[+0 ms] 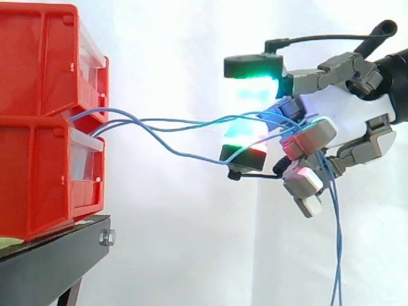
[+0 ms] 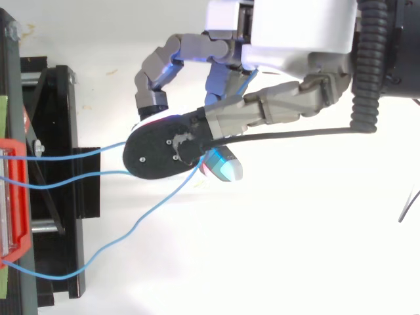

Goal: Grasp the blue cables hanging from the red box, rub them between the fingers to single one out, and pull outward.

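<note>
Blue cables (image 1: 185, 121) come out of the seam between the two stacked red bins, upper (image 1: 38, 57) on lower (image 1: 38, 178). They run across open air to the hand (image 1: 309, 137), which hangs well off the black stand (image 1: 51, 261). From above I count three strands. Two go fairly straight from the bin rim (image 2: 16, 197) to the hand (image 2: 262, 111). The third leaves farther along the rim and sags in a wide loop before climbing to the same spot.

The hand is clamped on the cables: its fingers are curled, and the strands go in between thumb and fingers. I can't tell exactly which pads touch them. One pad (image 1: 252, 67) glows green on top, and the lower ones show red and white.

The strands between bins and hand are not taut, with gentle waves showing in the side view. Past the grip the loose ends drop straight down under the hand and leave the side view at its bottom edge.

The bins sit at the stand's edge nearest the hand, fronts facing it. A bolt (image 1: 107, 238) shows on that edge of the stand. A white curtain (image 1: 178, 242) hangs behind everything. In the top view the arm enters from the upper right.
</note>
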You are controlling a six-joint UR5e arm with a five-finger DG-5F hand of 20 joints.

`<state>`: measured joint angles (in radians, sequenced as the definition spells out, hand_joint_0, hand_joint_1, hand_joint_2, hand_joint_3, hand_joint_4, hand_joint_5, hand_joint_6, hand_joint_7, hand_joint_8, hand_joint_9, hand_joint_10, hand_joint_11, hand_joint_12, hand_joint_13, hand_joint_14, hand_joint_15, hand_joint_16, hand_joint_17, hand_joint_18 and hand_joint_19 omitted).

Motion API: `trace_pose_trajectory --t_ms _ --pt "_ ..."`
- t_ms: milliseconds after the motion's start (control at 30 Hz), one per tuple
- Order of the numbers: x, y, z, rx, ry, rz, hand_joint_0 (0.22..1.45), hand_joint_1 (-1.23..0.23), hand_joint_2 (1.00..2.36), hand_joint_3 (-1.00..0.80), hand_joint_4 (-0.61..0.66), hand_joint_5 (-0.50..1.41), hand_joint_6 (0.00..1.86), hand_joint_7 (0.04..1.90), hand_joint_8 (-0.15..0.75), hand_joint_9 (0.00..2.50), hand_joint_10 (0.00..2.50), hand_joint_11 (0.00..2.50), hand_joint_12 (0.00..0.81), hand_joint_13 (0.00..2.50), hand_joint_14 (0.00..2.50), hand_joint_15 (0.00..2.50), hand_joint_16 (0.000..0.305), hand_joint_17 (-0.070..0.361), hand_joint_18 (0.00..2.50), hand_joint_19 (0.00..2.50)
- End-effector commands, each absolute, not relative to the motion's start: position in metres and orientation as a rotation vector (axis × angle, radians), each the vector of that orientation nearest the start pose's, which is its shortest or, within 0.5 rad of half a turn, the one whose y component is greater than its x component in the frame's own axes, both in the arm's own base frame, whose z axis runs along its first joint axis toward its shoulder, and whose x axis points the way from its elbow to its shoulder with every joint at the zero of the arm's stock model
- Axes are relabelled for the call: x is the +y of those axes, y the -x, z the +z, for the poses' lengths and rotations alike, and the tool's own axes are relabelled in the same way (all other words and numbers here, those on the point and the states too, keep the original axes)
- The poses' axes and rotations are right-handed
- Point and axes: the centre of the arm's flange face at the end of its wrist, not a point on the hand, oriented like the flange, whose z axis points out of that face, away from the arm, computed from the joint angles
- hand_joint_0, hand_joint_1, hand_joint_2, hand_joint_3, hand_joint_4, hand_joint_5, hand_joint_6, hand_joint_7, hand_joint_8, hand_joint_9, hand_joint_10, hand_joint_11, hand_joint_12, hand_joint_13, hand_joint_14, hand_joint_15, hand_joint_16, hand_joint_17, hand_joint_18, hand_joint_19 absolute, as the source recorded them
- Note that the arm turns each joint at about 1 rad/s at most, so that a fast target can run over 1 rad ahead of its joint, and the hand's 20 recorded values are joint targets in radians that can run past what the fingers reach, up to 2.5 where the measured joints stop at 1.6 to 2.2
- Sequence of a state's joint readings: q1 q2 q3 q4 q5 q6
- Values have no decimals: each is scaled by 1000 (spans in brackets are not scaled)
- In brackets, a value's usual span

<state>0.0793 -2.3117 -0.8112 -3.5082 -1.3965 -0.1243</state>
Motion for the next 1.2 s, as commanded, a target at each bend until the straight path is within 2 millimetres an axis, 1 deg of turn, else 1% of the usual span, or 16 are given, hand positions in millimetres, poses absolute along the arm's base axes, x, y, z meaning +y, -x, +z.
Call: trace_pose_trajectory --t_ms 0,67,267,333,433,467,600,667,767,833,933,967,1033,1067,1100,1167 --pt "-93 -747 356 1476 -1363 844 594 -501 1014 -260 82 -124 849 959 293 1362 22 1131 404 1102 25 736 59 133 869 668" --pt "-91 -747 357 1476 -1361 846 586 -556 1014 -181 94 -128 853 913 312 1346 20 1125 424 1115 24 722 63 143 907 643" --pt "-91 -747 356 1479 -1363 844 585 -648 1012 -36 86 -140 886 899 326 1297 20 1153 435 1084 24 722 66 148 911 628" --pt "-93 -746 356 1480 -1365 841 596 -740 1012 -8 98 -152 900 893 328 1263 18 1165 437 1071 24 723 66 148 900 615" --pt "-93 -746 356 1482 -1367 839 606 -758 1013 -25 122 -157 904 888 314 1247 18 1186 427 1052 24 728 64 144 877 614" --pt "-92 -746 356 1486 -1366 838 611 -762 1013 -45 111 -159 904 877 317 1234 18 1188 420 1038 25 726 63 142 856 611" --pt "-91 -746 356 1486 -1362 837 622 -807 1019 -98 80 -168 900 846 275 1173 20 1197 393 985 27 733 57 127 781 613" --pt "-93 -746 356 1486 -1362 835 641 -854 1018 -177 45 -173 899 883 258 1144 22 1193 378 959 28 731 53 120 751 620" --pt "-92 -746 356 1488 -1362 835 660 -876 1015 -262 49 -174 904 870 254 1143 22 1202 376 959 26 727 53 119 750 611" --pt "-93 -746 356 1487 -1363 834 670 -873 1009 -370 53 -171 907 870 258 1152 21 1192 373 961 28 727 52 118 752 614" --pt "-92 -746 356 1488 -1362 835 634 -817 1000 -496 75 -162 905 875 262 1194 22 1199 373 982 26 731 52 117 767 638" --pt "-93 -746 356 1487 -1363 834 594 -769 1000 -500 67 -159 902 879 265 1215 21 1196 372 994 26 736 52 118 773 646" --pt "-92 -746 356 1488 -1362 835 555 -689 1000 -500 65 -155 898 882 275 1241 20 1179 377 1007 28 735 54 122 791 649" --pt "-92 -746 356 1488 -1362 835 539 -640 1000 -500 73 -152 896 883 282 1253 21 1174 381 1018 27 737 55 123 801 654" --pt "-91 -746 356 1487 -1361 836 537 -632 1000 -500 72 -151 893 885 284 1257 21 1177 387 1023 26 737 55 124 802 654" --pt "-93 -746 356 1487 -1363 834 523 -535 1000 -500 72 -147 886 886 284 1273 21 1149 389 1032 26 739 57 127 813 666"
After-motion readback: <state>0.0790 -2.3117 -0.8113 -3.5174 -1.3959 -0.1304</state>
